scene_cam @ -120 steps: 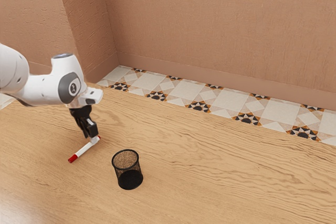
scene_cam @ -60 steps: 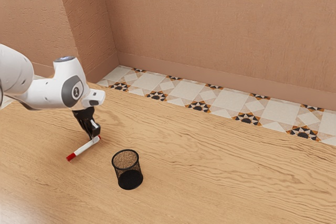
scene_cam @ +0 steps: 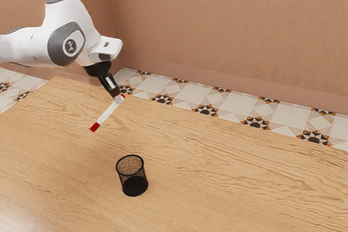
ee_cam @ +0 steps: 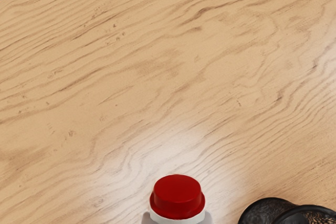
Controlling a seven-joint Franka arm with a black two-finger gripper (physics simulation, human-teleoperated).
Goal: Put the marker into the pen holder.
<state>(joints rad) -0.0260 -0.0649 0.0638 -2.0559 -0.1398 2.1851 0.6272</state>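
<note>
Item, one pen holder: a round, black wire-mesh cup (scene_cam: 131, 175) with a dark base, upright and open-mouthed on the light-brown wood-grained table (scene_cam: 228, 183); we take it as landmark for all places below. Item, one marker: a white, straight-barrelled pen with red ends (scene_cam: 107, 114), not in the pen holder but aslant in the air above its rim level, off toward the exterior view's left, well apart from it, the thicker red end lower. Item, one black two-finger gripper (scene_cam: 116, 96), higher than the pen holder and on that same side: we find it closed on the marker near the upper end, most of the barrel jutting free. Handling, in our judgement: light, stiff, smooth plastic, hardly fragile, apt to swivel or slip when pinched so far from its middle; this end hold suits us, since the free end can enter the pen holder first. Step in hand, as we judge: carrying. Next, we should bring it over the pen holder, tip it steeper and lower it, lest the slant catch the rim and topple the cup.
</note>
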